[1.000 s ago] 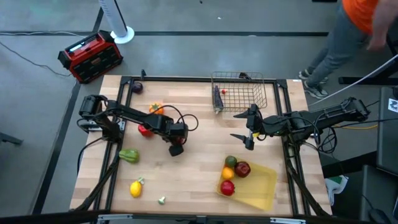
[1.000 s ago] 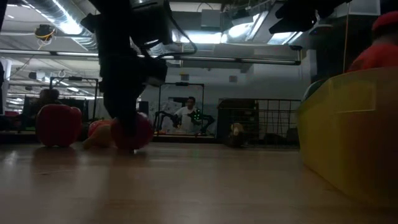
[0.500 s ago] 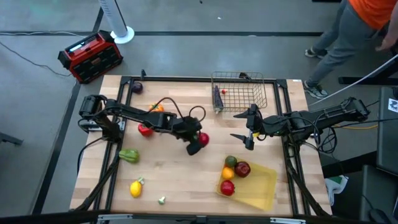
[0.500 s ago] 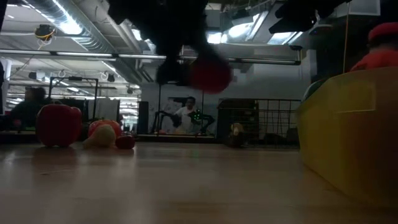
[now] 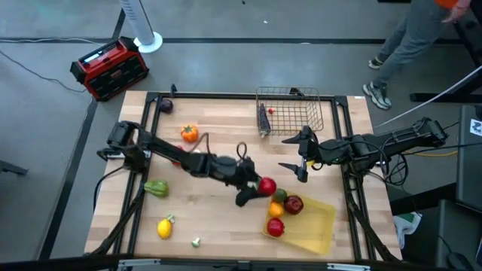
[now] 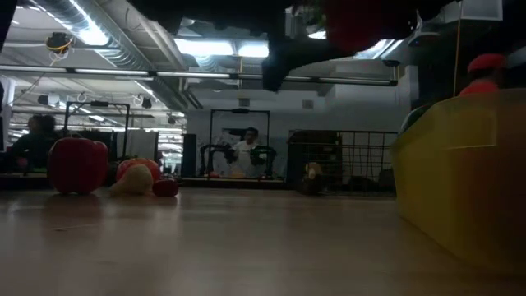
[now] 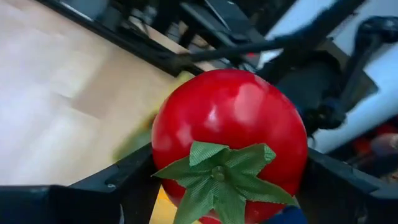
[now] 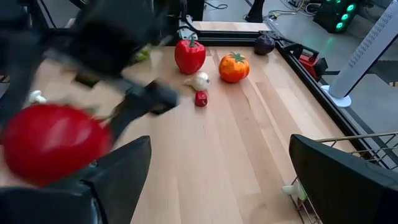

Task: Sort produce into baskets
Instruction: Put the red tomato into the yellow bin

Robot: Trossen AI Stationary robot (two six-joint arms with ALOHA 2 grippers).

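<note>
My left gripper (image 5: 260, 188) is shut on a red toy tomato (image 7: 230, 124) with a green leaf top, above the table just left of the yellow tray (image 5: 316, 226). The tray holds a green fruit (image 5: 279, 196), an orange (image 5: 276, 211) and two red fruits. The wire basket (image 5: 301, 120) at the far edge holds a purple eggplant (image 5: 263, 117). My right gripper (image 5: 301, 160) is open and empty, between the basket and the tray. A green pepper (image 5: 156, 188), a lemon (image 5: 164, 227) and an orange fruit (image 5: 188, 133) lie on the table's left half. My left gripper pinches the tomato's two opposite sides (image 7: 163, 155) between its two fingers, the leaf top (image 7: 214, 174) toward the wrist. The fingers come from the table's left, slanting down. The tomato is lifted clear of the table and shows high up in the low view (image 6: 353, 20).
A red pepper (image 8: 189, 56), a garlic bulb (image 8: 199, 81) and a small red piece (image 8: 201, 98) lie on the left half. A purple piece (image 5: 166, 106) sits at the far left corner, a small white piece (image 5: 196, 242) near the front edge. A person walks beyond the far right corner.
My left gripper has lifted the tomato off the table and carried it toward the table's right edge and a little nearer, up to the yellow tray's left side. It has stayed shut on the tomato.
</note>
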